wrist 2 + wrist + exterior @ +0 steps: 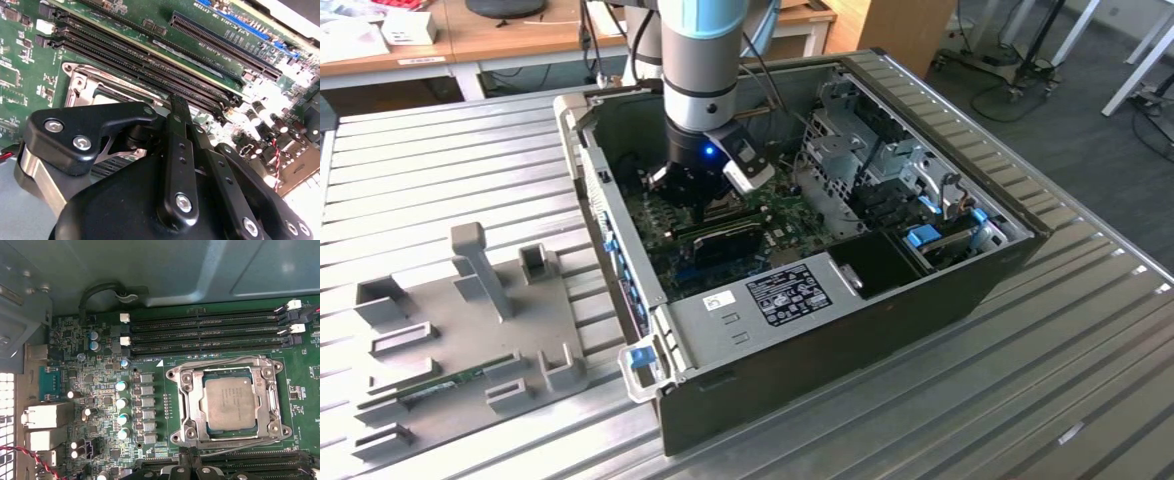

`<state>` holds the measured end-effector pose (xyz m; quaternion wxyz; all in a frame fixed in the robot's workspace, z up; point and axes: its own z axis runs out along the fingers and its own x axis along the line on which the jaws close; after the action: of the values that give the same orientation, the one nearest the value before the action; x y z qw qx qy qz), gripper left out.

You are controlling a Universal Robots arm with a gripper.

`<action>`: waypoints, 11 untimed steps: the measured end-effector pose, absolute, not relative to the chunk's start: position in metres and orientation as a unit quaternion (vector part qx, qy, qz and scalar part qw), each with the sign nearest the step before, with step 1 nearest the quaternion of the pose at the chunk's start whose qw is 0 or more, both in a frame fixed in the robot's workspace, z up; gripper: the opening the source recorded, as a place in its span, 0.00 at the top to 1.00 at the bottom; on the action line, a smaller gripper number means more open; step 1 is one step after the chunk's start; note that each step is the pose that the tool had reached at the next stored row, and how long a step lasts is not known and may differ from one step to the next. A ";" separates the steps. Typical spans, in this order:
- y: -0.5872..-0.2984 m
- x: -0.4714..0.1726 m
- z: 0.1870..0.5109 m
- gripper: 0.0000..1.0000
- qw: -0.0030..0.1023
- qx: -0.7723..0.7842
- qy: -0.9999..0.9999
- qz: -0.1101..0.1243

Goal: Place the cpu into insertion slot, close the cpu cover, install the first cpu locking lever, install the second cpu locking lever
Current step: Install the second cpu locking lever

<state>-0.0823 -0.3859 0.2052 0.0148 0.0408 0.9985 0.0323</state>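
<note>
My gripper [703,200] hangs low inside the open computer case [961,290], just above the green motherboard [787,215], towards the exterior view's left of the case interior. In the second wrist view my black fingers [180,145] stand close together over the board with nothing visible between them, though I cannot tell whether they fully meet. In the first wrist view the cpu [231,402] lies flat in the insertion slot [207,432], its dull grey top showing through the cut-out of the cpu cover [189,405], which lies down over it. Long dark memory slots [205,332] run just beside the socket. Outside the case, at the exterior view's left, a grey fixture tray [467,340] rests on the slatted metal table [427,160].
</note>
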 end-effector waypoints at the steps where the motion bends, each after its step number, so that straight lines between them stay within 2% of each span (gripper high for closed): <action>1: -0.386 -0.082 0.205 0.90 0.015 0.041 0.999 0.032; 11: -0.385 -0.082 0.211 0.90 0.015 0.041 0.999 0.032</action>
<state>-0.0823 -0.3850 0.2107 0.0149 0.0408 0.9985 0.0324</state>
